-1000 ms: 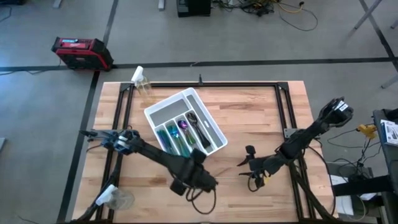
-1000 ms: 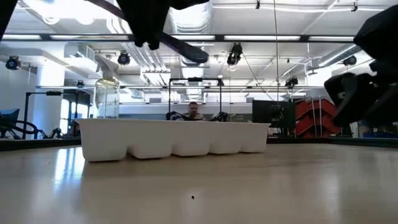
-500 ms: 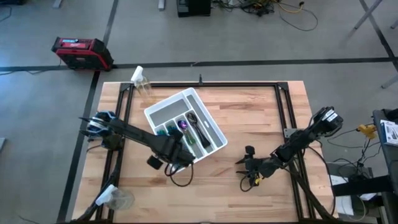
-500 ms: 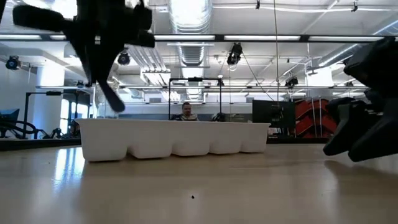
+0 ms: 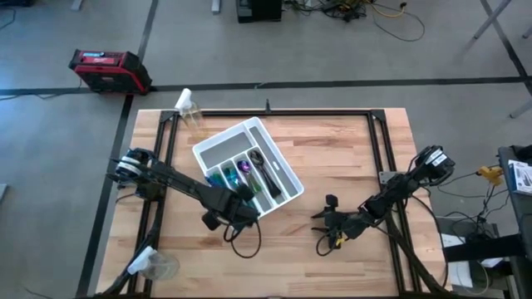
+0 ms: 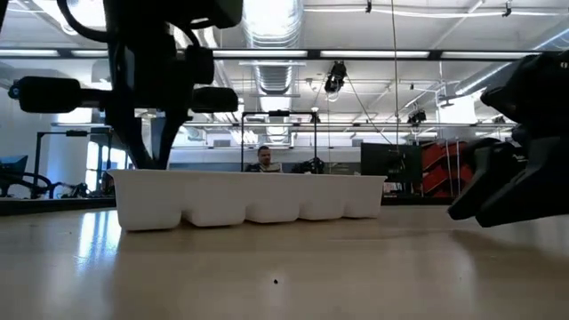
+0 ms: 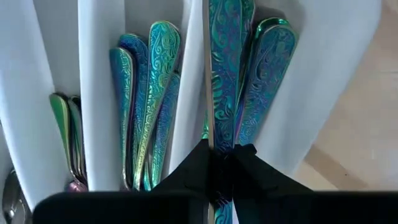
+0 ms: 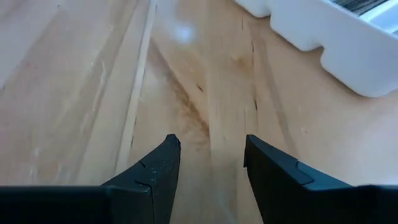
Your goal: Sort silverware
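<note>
The white tray (image 5: 218,149) lies slantwise mid-table and holds several iridescent teal-blue pieces of silverware (image 5: 230,178) plus dark ones (image 5: 264,170). My left gripper (image 5: 233,201) hangs over the tray's near-left end (image 6: 147,200), shut on one long iridescent piece (image 7: 225,93). That piece runs along the rightmost compartment in the left wrist view, above two similar pieces (image 7: 264,81). My right gripper (image 5: 319,219) is open over bare wood (image 8: 208,124) to the tray's right, with nothing between its fingers. My left gripper pinches the patterned piece between its two fingertips (image 7: 202,163), which close on its narrow edges (image 7: 222,144) and lie across it. The fingers come from above, pointing down (image 6: 149,151). Most of the piece reaches forward along the compartment; whether it touches the pieces beneath, I cannot tell.
A spray bottle (image 5: 188,105) stands at the table's far left corner and a clear container (image 5: 155,266) at the near left. Black frame rails (image 5: 374,149) run along the table's sides. A person (image 6: 265,159) sits in the room behind the tray. Bare wood lies between tray and right gripper.
My left gripper has carried the piece from the table's near edge toward the far left, to the tray's near-left end, and come down over it. The piece, first held high and slanted, now points along a compartment. My right gripper has drifted slightly left.
</note>
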Motion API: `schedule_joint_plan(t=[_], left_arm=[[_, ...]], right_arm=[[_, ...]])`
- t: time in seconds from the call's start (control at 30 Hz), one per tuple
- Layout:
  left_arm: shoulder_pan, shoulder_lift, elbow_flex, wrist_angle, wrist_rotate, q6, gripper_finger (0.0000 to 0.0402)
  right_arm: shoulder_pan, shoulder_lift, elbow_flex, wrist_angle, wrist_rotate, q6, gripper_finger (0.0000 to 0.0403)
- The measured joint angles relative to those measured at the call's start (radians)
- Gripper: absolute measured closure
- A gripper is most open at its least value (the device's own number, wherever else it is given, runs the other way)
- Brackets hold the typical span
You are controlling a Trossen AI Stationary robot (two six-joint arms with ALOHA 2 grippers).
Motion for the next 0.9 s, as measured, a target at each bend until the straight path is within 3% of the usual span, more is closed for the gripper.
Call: schedule_joint_plan(t=[0.5, 0.7, 0.9], left_arm=[[-0.068, 0.046, 0.058, 0.202, 0.018, 0.005, 0.0284], [-0.069, 0.046, 0.058, 0.180, 0.013, -0.018, 0.0251], [-0.080, 0.046, 0.107, 0.212, -0.034, -0.199, 0.0248]], right_arm=[[-0.002, 0.002, 0.000, -0.003, 0.018, 0.042, 0.0222], [0.000, 0.002, 0.000, -0.005, 0.016, 0.045, 0.0221], [0.000, 0.001, 0.013, -0.001, 0.015, 0.025, 0.0222]])
